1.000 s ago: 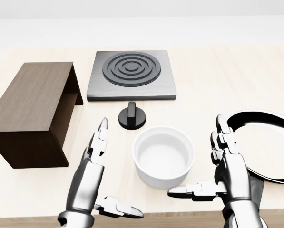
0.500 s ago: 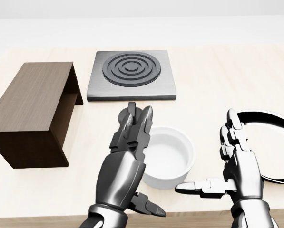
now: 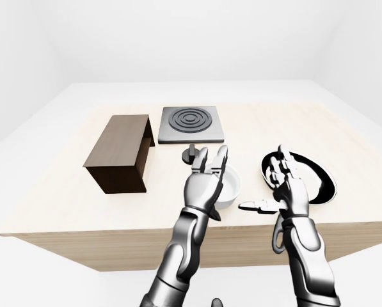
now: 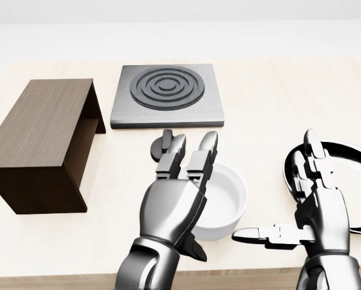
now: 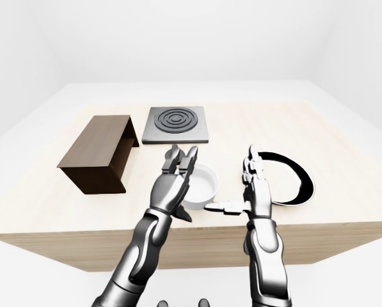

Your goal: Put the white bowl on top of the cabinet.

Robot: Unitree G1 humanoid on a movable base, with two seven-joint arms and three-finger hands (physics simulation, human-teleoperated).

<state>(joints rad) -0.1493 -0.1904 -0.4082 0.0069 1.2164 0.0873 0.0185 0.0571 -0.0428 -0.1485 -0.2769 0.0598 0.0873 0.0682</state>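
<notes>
Bowl (image 4: 221, 202) sitting on the table (image 4: 259, 103), low center of the head view, right of the cabinet (image 4: 38, 142). Left hand (image 4: 171, 208) over its near-left rim, fingers (image 4: 203, 157) spread, gripping nothing. Right hand (image 4: 318, 205) spread too, near the pan (image 4: 349, 181). Risky bit: could nudge the bowl into the knob (image 4: 161, 147), or grab one-sided and tip it.

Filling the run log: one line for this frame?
phase: reach | left hand: open, at white bowl | right hand: open, beside | cabinet: top bare
</notes>
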